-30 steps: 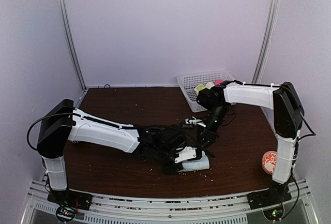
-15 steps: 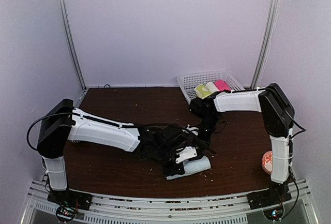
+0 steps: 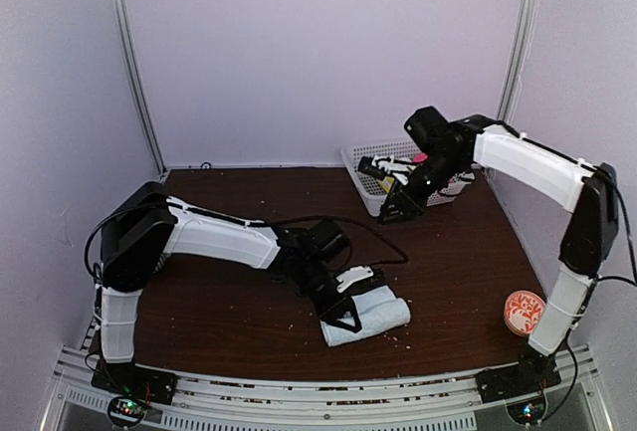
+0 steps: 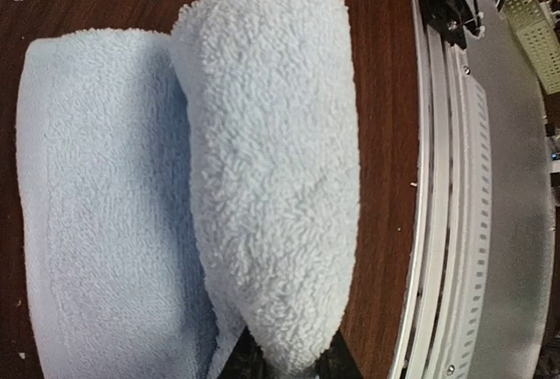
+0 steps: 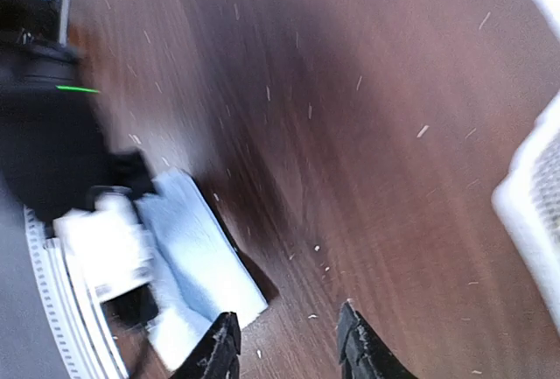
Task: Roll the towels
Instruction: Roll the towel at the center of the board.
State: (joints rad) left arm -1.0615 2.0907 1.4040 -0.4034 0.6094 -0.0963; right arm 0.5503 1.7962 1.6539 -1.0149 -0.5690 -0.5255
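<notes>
– One towel on the tabletop: blue towel, close to the near edge, slightly right of middle.
– Rolled?
– Partly. The left wrist view shows a fat roll on the near-edge side, touching a flat folded layer of the same cloth.
– State of the left gripper?
– Clamped on the towel. Its fingertips pinch the narrow end of the roll, and cloth fills the gap between them.
– And the right gripper?
– Raised off the tabletop, by the basket in the far right corner. Fingers are spread with only bare wood showing between them. It holds nothing.
– Basket contents?
– Yellow and pink towels, partly showing; the right arm covers most of it.
– Right wrist view usable?
– Blurred. It looks down at the wood, with towel and left gripper at lower left and the basket wall at the right.
– Anything else on the tabletop?
– Orange disc near the right edge by the right arm's base, well apart from the towel. Pale specks are scattered over the wood. The left arm's black cable hangs looped just behind the towel.
</notes>
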